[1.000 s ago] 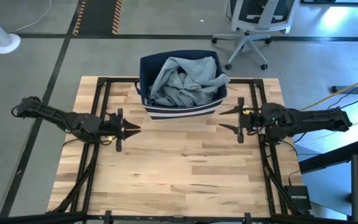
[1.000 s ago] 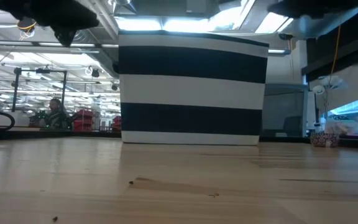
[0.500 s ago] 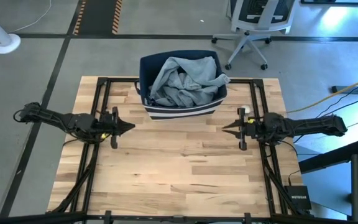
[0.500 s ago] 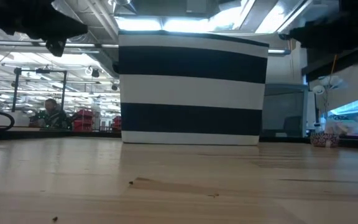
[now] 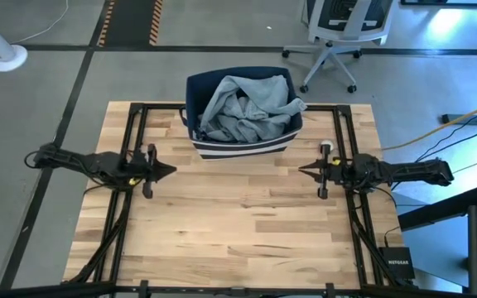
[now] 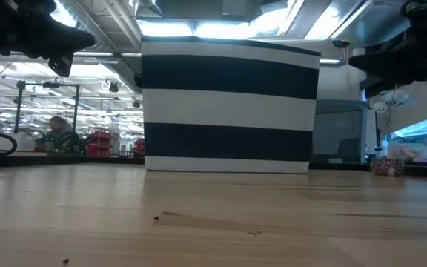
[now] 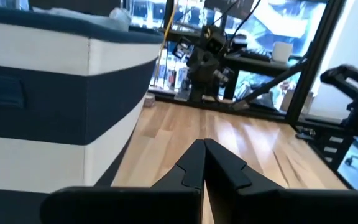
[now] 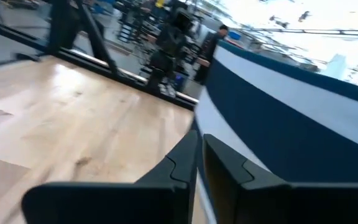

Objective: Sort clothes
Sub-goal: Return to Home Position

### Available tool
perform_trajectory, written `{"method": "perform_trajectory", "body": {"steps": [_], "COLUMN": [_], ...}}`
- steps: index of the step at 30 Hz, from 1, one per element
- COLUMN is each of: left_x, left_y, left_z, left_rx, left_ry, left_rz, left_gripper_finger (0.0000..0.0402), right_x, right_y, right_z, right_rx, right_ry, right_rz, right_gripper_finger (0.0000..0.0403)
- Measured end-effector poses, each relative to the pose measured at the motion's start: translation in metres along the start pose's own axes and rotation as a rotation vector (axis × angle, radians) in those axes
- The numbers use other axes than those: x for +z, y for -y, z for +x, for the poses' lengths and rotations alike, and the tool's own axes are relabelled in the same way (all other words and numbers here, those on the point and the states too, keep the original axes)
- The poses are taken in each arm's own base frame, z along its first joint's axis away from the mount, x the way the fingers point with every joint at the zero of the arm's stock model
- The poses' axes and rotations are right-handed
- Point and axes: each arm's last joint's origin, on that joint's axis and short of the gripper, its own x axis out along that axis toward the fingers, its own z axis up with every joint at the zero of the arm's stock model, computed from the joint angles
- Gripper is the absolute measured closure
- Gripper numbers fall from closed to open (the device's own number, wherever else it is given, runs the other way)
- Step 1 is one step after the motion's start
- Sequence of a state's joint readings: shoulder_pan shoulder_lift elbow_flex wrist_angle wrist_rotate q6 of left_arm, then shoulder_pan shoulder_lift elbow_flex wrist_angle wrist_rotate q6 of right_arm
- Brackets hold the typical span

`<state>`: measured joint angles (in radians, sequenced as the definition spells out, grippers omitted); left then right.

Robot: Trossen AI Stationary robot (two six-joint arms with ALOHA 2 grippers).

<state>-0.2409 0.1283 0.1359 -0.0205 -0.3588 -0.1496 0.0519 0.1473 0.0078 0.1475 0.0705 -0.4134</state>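
A large light grey-blue garment (image 5: 244, 108) lies heaped in the navy bin with white stripes (image 5: 240, 146) at the table's far middle. One corner hangs over the bin's right rim. The plaid, pink and black pieces do not show. My left gripper (image 5: 171, 171) is shut and empty above the table, left of the bin and a little nearer; its wrist view (image 7: 202, 157) shows the bin's wall (image 7: 48, 99) beside it. My right gripper (image 5: 301, 170) is shut and empty right of the bin, and its wrist view (image 8: 197, 148) shows the bin (image 8: 291, 118).
Bare wooden tabletop (image 5: 238, 223) spreads between the two grippers and toward the near edge. Black frame rails (image 5: 136, 124) run along the table's left and right sides. An office chair (image 5: 338, 37) stands on the floor beyond the table. A person (image 6: 59, 133) shows far off in the room.
My right gripper has shut and drawn back a little toward the table's right edge. My left gripper has drawn back toward the left edge. Both have come lower. The bin and the garment have not moved.
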Motion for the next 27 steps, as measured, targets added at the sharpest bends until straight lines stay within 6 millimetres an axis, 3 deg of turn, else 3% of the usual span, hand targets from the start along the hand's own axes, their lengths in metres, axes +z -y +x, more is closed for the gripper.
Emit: {"method": "perform_trajectory", "body": {"steps": [5, 14, 23, 27], "left_x": [-0.007, -0.026, -0.023, -0.023], "left_y": [-0.003, -0.004, -0.016, -0.018], "left_z": [-0.007, -0.002, 0.000, 0.000], "left_rx": [-0.007, -0.101, 0.106, 0.132], "left_ry": [0.044, 0.030, 0.073, 0.070], "left_rz": [0.007, -0.012, -0.046, 0.037], "left_gripper_finger": [0.0401, 0.0401, 0.0401, 0.0401], "right_x": [-0.001, -0.007, -0.008, -0.010], "right_y": [0.003, 0.000, -0.001, -0.002], "right_z": [-0.001, -0.001, -0.001, -0.001], "right_rx": [-0.095, -0.062, -0.047, -0.019], "right_ry": [-0.036, -0.098, -0.102, -0.124], "right_rz": [-0.016, 0.002, 0.008, 0.006], "right_gripper_finger": [0.0374, 0.0385, 0.0384, 0.0384]}}
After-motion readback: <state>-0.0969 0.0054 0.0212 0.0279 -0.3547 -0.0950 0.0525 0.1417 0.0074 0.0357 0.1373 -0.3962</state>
